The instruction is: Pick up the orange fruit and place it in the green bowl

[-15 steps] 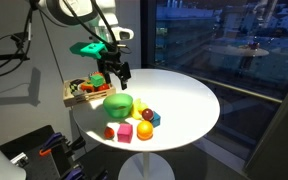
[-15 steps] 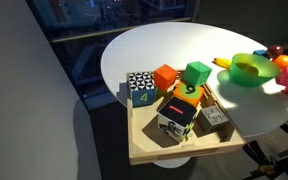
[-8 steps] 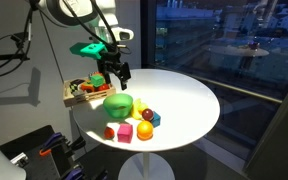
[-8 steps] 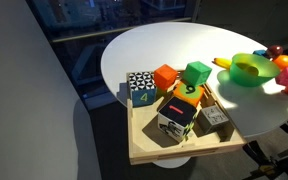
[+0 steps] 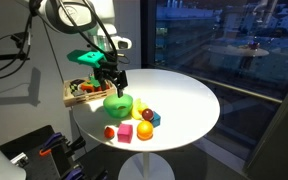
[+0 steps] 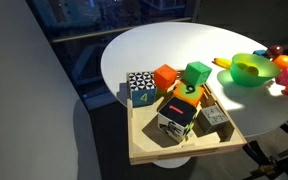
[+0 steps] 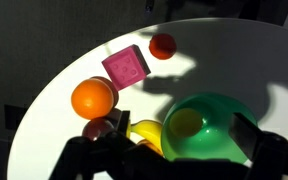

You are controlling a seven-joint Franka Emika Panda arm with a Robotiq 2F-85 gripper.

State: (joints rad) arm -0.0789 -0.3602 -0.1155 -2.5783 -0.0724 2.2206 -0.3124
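Bearing everything is the white round table [image 5: 184, 100]; on it, the green bowl [image 7: 229, 115] serves as landmark. My gripper [image 5: 114, 84] hangs directly above the bowl, jaws spread wide and empty. In the wrist view they frame the bowl with nothing between them. The orange fruit [image 7: 163, 45] sits on the table outside the bowl, apart from its rim and just beside the pink cube [image 7: 124, 67].

Step in hand, as I judge it: the approach, with no grasp yet. Next I descend straight down over the bowl.

Surroundings:
- The wooden tray [image 6: 144, 150] of blocks lies on the bowl's far side from the fruit, off my route.
- The larger orange [image 7: 93, 98], the yellow fruit [image 7: 146, 135] and the dark red fruit [image 7: 99, 128] cluster by the bowl's side.
- The cube is the nearest obstacle — a jaw could nudge it.
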